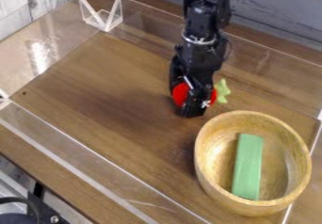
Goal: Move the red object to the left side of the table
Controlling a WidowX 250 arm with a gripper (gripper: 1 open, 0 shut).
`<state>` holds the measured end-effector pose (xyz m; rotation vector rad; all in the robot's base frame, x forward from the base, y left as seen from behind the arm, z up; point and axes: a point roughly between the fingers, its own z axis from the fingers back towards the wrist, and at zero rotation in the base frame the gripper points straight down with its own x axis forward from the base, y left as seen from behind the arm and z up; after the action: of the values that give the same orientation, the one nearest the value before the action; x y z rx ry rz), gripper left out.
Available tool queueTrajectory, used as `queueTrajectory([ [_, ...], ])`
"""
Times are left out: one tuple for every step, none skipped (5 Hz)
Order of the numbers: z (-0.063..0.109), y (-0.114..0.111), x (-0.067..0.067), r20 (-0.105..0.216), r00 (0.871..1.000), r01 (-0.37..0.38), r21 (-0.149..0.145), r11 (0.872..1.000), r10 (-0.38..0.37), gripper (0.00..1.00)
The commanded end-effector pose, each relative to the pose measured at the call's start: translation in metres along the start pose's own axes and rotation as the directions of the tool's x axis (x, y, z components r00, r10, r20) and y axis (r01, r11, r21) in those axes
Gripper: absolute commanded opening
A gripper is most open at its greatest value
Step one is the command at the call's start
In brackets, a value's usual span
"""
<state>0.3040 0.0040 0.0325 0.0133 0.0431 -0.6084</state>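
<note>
Black metal gripper looks spread around the round red toy fruit with green leaves, right side of the brown wood-grain tabletop, near the round wooden bowl; grip unclear, so your fruit could roll out if lifted unclamped.

The robot arm is black and dark grey all over, slim and jointed, with bulky, knobbly sections stacked one above another. Small pale glints, perhaps screw heads or bare metal edges, dot its housings. Its end effector is likewise black, made of narrow, angular parts. Finer markings or cables are too blurred to tell at this scale.
</note>
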Motion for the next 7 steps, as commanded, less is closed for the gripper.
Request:
queueTrajectory([
  [0.027,0.006,0.002,0.060,0.998,-0.032,0.034,0.999,0.030,1.00],
  [0.038,0.005,0.002,0.068,0.996,-0.056,0.036,0.998,0.054,1.00],
  [0.041,-0.002,-0.001,0.078,0.989,-0.128,0.032,0.991,0.125,0.00],
  [0.041,-0.010,-0.003,0.083,0.976,-0.202,0.023,0.979,0.200,0.00],
  [0.061,0.002,-0.013,0.079,0.953,-0.295,0.033,0.955,0.292,0.00],
  [0.073,0.023,-0.038,0.083,0.934,-0.353,0.050,0.934,0.349,0.00],
  [0.078,0.045,-0.057,0.084,0.913,-0.405,0.050,0.913,0.400,0.00],
])
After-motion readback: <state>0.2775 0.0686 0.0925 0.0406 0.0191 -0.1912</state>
